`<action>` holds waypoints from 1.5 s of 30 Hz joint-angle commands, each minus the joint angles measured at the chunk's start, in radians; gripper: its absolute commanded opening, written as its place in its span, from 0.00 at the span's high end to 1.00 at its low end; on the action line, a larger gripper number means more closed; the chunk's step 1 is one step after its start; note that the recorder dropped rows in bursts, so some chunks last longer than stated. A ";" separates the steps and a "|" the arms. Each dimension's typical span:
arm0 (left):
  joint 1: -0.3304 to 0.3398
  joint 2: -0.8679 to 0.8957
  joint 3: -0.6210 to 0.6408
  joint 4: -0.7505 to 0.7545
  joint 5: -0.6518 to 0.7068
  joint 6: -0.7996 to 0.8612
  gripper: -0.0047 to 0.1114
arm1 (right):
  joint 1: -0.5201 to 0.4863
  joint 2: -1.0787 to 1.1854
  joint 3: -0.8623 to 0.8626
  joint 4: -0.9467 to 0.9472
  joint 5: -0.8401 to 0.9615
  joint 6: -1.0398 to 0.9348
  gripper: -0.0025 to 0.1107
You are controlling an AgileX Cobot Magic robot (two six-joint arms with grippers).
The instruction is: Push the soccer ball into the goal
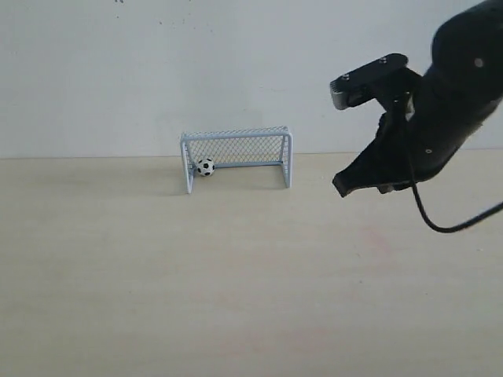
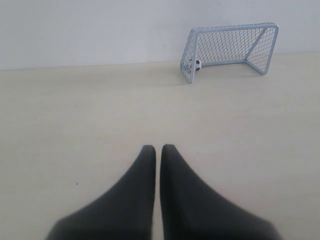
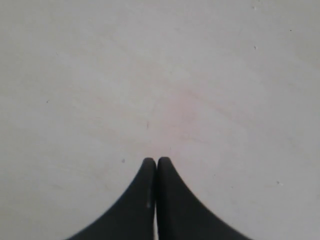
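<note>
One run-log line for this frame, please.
soccer ball: inside goal, near one post | left gripper: shut, empty | right gripper: shut, empty, aloft | task: appears done

Black fingers (image 3: 132, 205) of the right gripper (image 3: 156, 162) meet above a pale surface (image 3: 210, 70).

wall (image 1: 157, 71): plain off-white | tabletop (image 1: 157, 298): pale wood-tone | stain (image 3: 180, 107): faint, perhaps pinkish | light: even
</note>
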 commanded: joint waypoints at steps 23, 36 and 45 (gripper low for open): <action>0.003 -0.003 0.003 0.002 -0.003 0.007 0.92 | -0.001 -0.797 0.776 -0.124 -0.751 0.381 0.98; 0.003 -0.003 0.003 0.002 -0.003 0.007 0.92 | -0.001 -0.797 0.776 -0.122 -0.751 0.381 0.98; 0.003 -0.003 0.003 0.002 -0.003 0.007 0.92 | 0.005 -0.933 0.776 -0.126 -0.692 0.323 0.98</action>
